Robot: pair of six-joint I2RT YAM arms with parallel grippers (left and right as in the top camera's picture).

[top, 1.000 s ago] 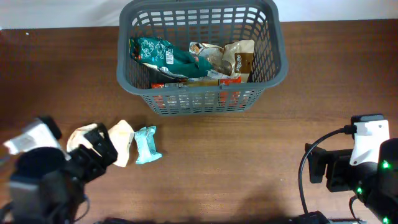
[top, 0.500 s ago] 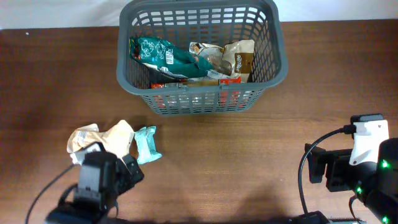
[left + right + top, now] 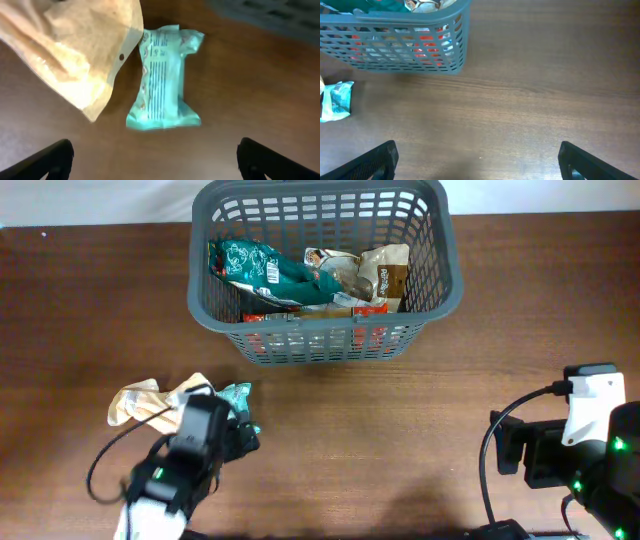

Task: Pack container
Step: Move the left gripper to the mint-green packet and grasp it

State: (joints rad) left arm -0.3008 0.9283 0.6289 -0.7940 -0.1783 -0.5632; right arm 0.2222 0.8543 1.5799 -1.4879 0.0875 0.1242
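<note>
Container sat at top centre of the overhead frame, on the table, and at the upper left of the right wrist view. It held several packets: a green bag with a white label panel at its left, and a brown-and-white pouch at its right. Red wrappers showed through the front lattice. I could not read any writing on them, the print was too small.

Left gripper hung over the lower left of the overhead frame with its fingers spread wide, grasping nothing. Only the two dark tips showed, in the bottom corners of the left wrist view. Between and above them lay a teal packet, flat on the wood, with crimped ends. Its face carried rows of fine dark print, blurred, and I could read no brand. A tan packet lay at the upper left of that view, its edge touching or just overlapping the teal one. It had one small dark dot near the edge and no text I could make out.

Right gripper was released too. Its tips were in the bottom corners of its own view, over bare wood, well apart from the container. The teal packet sat at the left edge of that view.
</note>
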